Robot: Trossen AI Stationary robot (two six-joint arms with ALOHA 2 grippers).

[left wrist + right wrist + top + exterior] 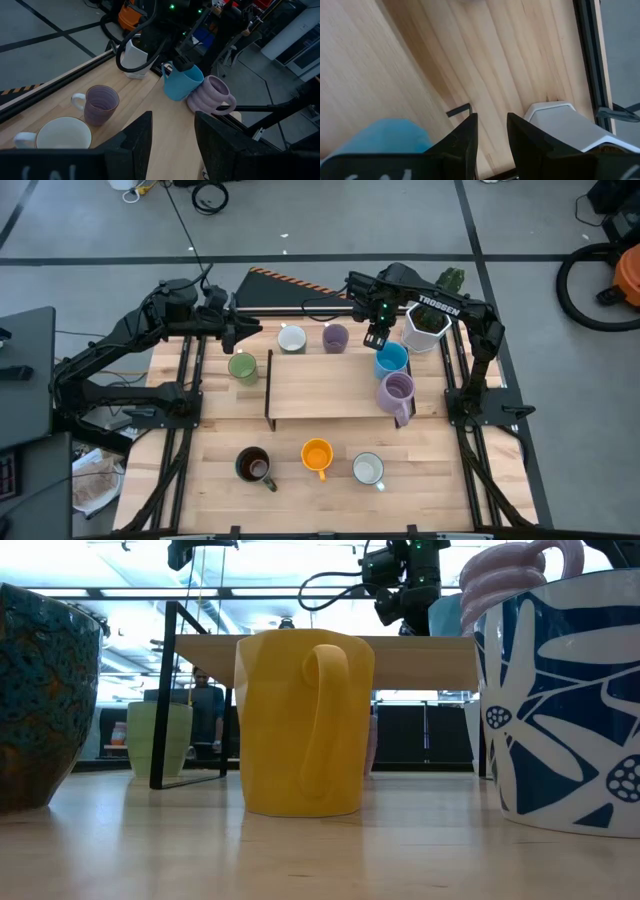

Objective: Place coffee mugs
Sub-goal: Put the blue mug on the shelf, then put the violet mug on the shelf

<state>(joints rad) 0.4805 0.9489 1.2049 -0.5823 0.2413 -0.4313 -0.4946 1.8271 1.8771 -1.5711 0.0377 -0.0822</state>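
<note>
Right gripper sits over the back right part of the raised wooden shelf, just behind the blue mug. Its wrist view shows the two fingers standing a narrow gap apart with only bare wood between them; nothing is held, and the mug's blue rim lies just to one side of the fingers, not between them. The blue mug is upright on the shelf, touching or nearly touching the taller ribbed lavender mug just in front of it; the white planter is close behind. Judgement: the grasp turns on a short shift of the right gripper toward the mug so one finger drops inside the rim. Left gripper waits at the back left, fingers likewise parted and empty, near the green mug. White mug and small lavender mug stand on the table behind the shelf.
</note>
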